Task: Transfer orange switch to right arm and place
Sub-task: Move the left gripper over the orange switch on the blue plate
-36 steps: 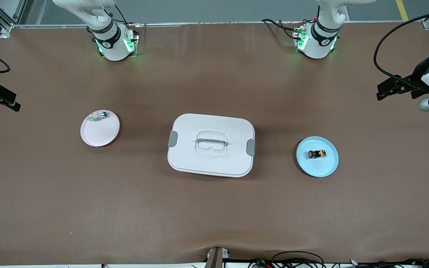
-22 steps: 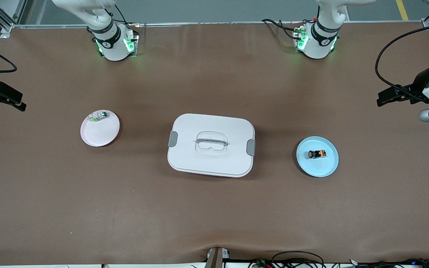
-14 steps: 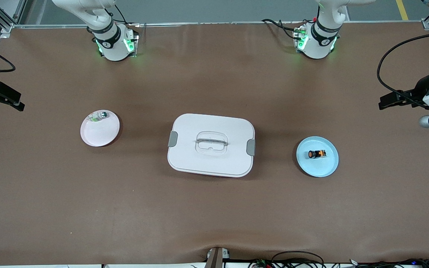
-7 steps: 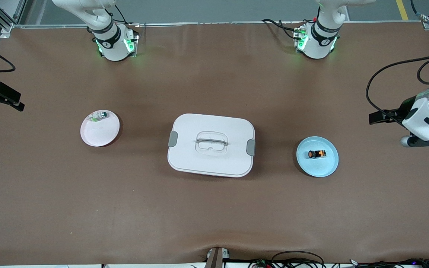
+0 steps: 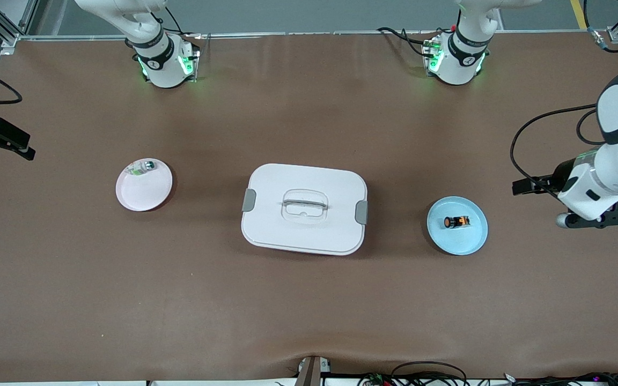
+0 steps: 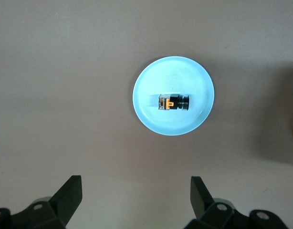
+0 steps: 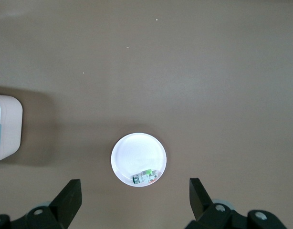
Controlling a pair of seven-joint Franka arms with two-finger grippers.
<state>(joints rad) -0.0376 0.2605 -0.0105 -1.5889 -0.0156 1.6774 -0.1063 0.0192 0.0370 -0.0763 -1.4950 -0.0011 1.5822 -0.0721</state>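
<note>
1. Nothing done yet: switch (image 5: 456, 221) lying on its side on blue plate (image 5: 470, 244), toward the left arm's end, untouched.
2. Left gripper (image 6: 135, 198) spread wide and empty, up over bare table beside that plate.
3. Right gripper (image 7: 134, 199) wide too, empty, waiting near pink plate (image 5: 151, 194).
4. Left to do: pickup, handover, placing.
</note>
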